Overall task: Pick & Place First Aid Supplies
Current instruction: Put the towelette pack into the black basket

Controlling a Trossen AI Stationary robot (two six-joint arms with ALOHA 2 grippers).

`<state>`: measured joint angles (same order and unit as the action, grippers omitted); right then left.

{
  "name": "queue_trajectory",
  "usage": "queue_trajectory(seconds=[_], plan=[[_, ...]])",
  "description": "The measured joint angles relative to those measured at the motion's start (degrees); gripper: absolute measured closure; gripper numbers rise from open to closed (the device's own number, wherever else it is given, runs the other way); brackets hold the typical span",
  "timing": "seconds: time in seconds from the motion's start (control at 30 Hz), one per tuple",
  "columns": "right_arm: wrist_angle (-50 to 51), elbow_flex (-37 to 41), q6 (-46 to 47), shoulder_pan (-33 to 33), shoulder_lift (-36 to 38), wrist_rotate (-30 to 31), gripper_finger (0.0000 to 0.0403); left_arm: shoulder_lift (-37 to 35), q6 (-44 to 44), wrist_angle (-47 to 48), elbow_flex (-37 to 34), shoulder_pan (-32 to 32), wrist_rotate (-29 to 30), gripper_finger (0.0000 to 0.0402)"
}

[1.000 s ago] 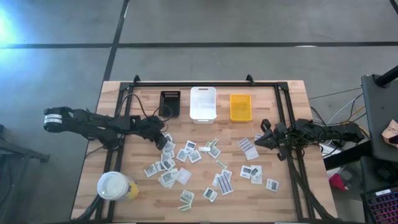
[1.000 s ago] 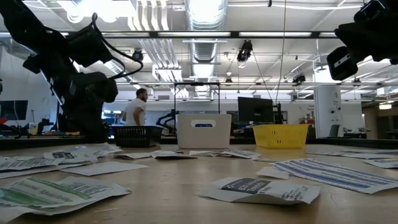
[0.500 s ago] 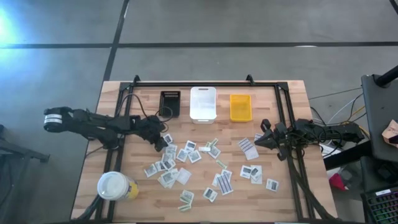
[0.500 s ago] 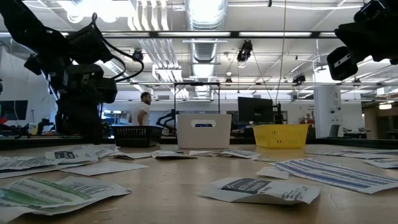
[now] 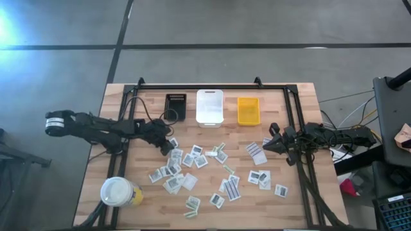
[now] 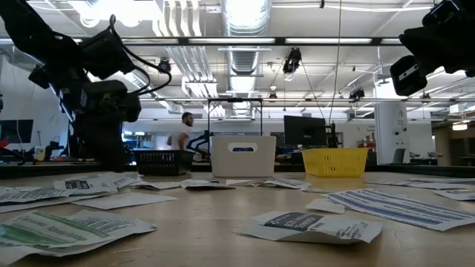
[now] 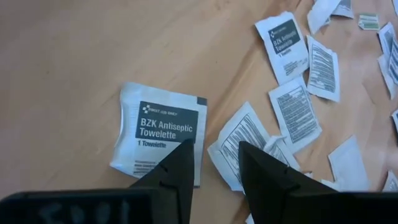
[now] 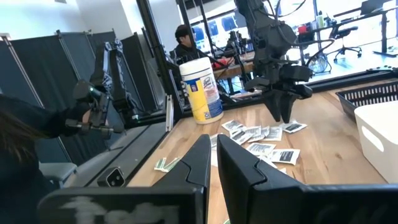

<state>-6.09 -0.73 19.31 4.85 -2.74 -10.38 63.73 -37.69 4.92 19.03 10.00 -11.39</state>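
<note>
Many first aid supplies (image 5: 199, 163), small flat paper packets, lie scattered over the middle of the wooden table. My left gripper (image 5: 168, 146) stands open at the left end of the scatter, slanting down. In the left wrist view its fingertips (image 7: 214, 155) straddle the gap between a white "BZK Antiseptic Towelette" packet (image 7: 155, 127) and a packet with fine print (image 7: 236, 137); both lie flat. My right gripper (image 5: 268, 146) hangs level above the table's right side, shut (image 8: 213, 163) with nothing in it. My left gripper's one finger (image 7: 180, 165) stands over the right-hand edge (image 7: 198, 134) of the towelette packet, coming from above at a slant. I cannot tell whether it touches the packet. The packet lies flat on the table.
A black bin (image 5: 175, 107), a white bin (image 5: 209, 106) and a yellow bin (image 5: 248, 110) stand in a row at the far edge. A white-lidded cup (image 5: 117, 191) stands at the near left. Black frame rails (image 5: 292, 115) run along the table's sides. A person (image 6: 184, 133) is in the room behind.
Both arms have stayed in place. In the room behind the table a person has walked toward the right.
</note>
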Motion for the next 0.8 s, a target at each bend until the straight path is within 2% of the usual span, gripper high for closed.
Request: queue_trajectory(seconds=[0.5, 0.7, 0.8], plan=[[0.1, 0.0, 0.0, 0.0, 0.0, 0.0, 0.0376, 8.7, -0.9, -6.4, 0.6, -1.2, -0.2, 0.0287], [0.3, 0.0, 0.0, 0.0, 0.0, 0.0, 0.0376, 9.2, -1.2, -6.4, 0.8, -1.9, -6.0, 0.0287], [0.3, 0.0, -0.3, 0.0, 0.0, 0.0, 0.0376, 9.2, -1.4, -6.3, 0.8, -2.7, -6.8, 0.0287]])
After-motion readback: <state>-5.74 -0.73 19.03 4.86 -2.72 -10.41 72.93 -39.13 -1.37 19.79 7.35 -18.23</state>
